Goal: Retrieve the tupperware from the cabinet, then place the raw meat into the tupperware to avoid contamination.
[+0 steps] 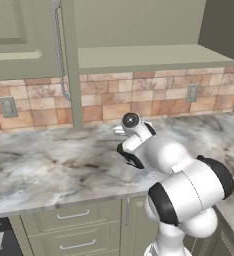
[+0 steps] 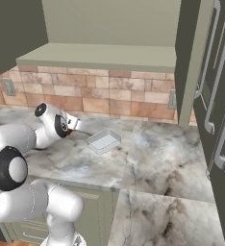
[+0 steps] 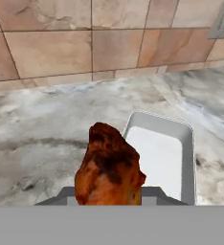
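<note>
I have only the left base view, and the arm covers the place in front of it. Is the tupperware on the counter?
Observer: Yes. In the right base view the tupperware stands on the counter, just ahead of the claw.
Operator: Does the claw hold the meat?
Observer: It seems so. In the hand view the meat sits right at the claw, close to the camera.
Operator: Is anything inside the tupperware?
Observer: No. The hand view shows its white bottom bare, and the meat is beside its near left corner, not yet over it.
</note>
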Controlling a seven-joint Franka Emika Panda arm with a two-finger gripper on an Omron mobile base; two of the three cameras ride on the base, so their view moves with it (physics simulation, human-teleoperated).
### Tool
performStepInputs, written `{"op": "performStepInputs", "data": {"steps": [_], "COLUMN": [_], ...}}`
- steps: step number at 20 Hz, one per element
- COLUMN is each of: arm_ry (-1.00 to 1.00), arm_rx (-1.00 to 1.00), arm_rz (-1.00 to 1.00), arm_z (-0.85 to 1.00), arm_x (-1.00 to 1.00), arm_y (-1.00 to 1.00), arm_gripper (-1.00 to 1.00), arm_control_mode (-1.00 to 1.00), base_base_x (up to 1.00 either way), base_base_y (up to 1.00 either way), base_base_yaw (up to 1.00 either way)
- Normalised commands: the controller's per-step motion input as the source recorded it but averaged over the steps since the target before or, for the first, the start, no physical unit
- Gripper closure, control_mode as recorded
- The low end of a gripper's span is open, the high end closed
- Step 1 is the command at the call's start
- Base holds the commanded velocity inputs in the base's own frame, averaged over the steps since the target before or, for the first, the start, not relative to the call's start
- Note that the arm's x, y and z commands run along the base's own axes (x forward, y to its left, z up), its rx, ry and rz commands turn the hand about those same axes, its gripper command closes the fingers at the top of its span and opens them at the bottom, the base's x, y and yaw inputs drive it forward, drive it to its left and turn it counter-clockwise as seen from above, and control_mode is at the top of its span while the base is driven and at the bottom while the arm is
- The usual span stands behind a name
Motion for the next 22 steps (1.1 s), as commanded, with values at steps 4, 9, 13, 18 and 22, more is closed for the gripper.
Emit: {"op": "performStepInputs", "data": {"steps": [4, 9, 13, 18, 22], "arm_ry": [0.0, 0.0, 0.0, 0.0, 0.0], "arm_rx": [0.02, 0.06, 0.08, 0.06, 0.0], "arm_rz": [-0.13, -0.12, -0.11, -0.05, 0.0], "arm_z": [0.03, 0.04, 0.0, 0.0, 0.0], "arm_x": [0.16, 0.11, 0.0, 0.0, 0.0], "arm_y": [-0.58, -0.62, -0.65, -0.42, 0.0], "arm_gripper": [1.0, 1.0, 1.0, 1.0, 1.0], "arm_control_mode": [-1.0, -1.0, -1.0, -1.0, -1.0], "base_base_x": [0.0, 0.0, 0.0, 0.0, 0.0], "base_base_y": [0.0, 0.0, 0.0, 0.0, 0.0], "base_base_yaw": [0.0, 0.0, 0.0, 0.0, 0.0]}}
